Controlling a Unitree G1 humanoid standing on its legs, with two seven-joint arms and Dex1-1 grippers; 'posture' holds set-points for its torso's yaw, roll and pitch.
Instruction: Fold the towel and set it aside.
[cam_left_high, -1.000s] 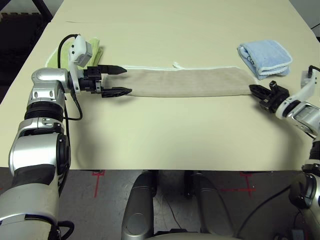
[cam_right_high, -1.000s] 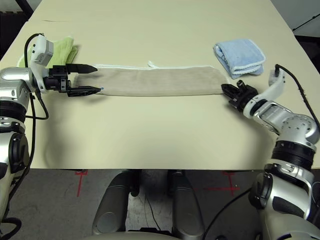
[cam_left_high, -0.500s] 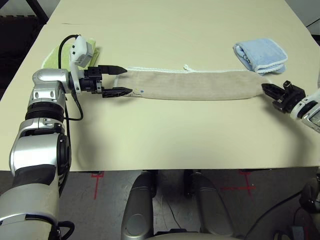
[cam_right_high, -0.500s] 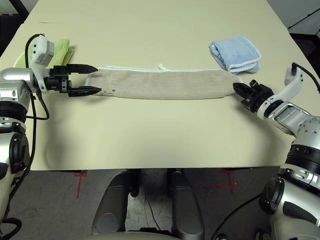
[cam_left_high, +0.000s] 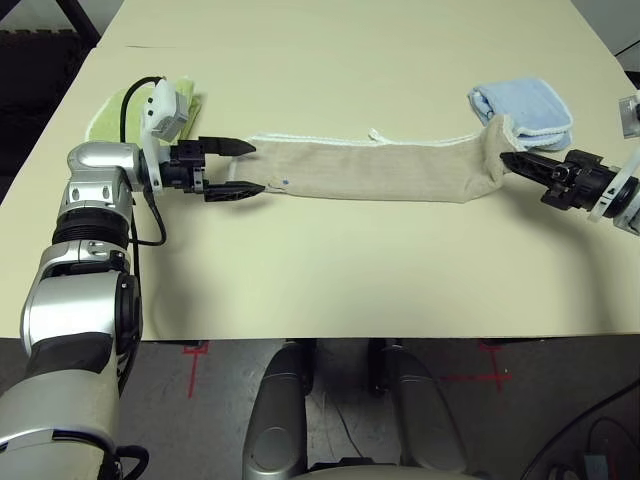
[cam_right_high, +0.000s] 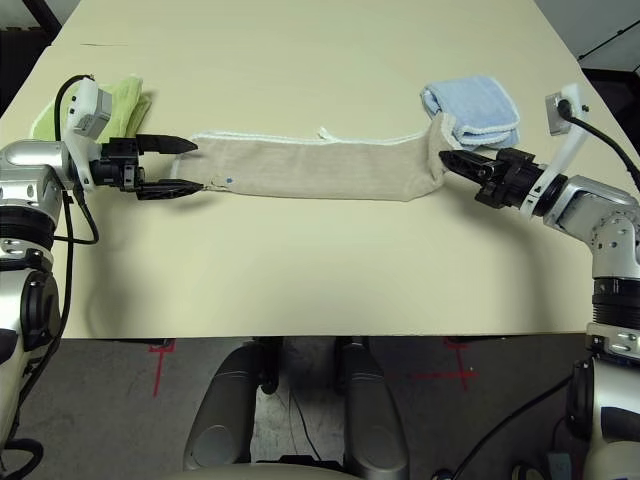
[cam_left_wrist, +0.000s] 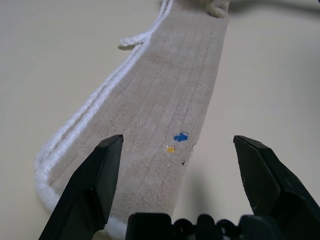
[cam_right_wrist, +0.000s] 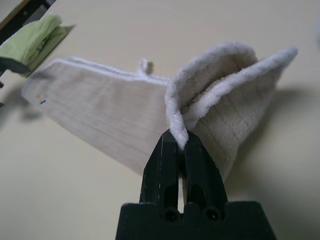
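From my seat, starting at the bench's (cam_left_high: 330, 270) left edge, I see a light green towel (cam_left_high: 120, 105) folded near the far left corner, just behind the left arm's wrist camera. The left gripper (cam_left_high: 240, 168) points right along the bench with its 2 fingers spread wide and nothing between them; the left wrist view shows the towel's near end lying flat between and just beyond the tips, not touched by either finger.

The towel (cam_left_high: 380, 170) itself, beige with white stitched edging along its far side, lies as 1 long narrow strip across the middle of the bench, running left to right. A small white loop (cam_left_high: 376, 134) sticks out from its far edge about midway. A tiny blue and yellow mark (cam_left_wrist: 179, 138) sits near its left end.

At the right end the strip rises off the surface, bunched and creased, where the right gripper (cam_right_high: 447, 158) is clenched on its white edging; the right wrist view shows both fingers pinched together on that hem.

Just behind that lifted end, a folded light blue towel (cam_left_high: 525, 107) sits near the right edge.

The near half of the bench is bare, and so is the far stretch behind the strip.
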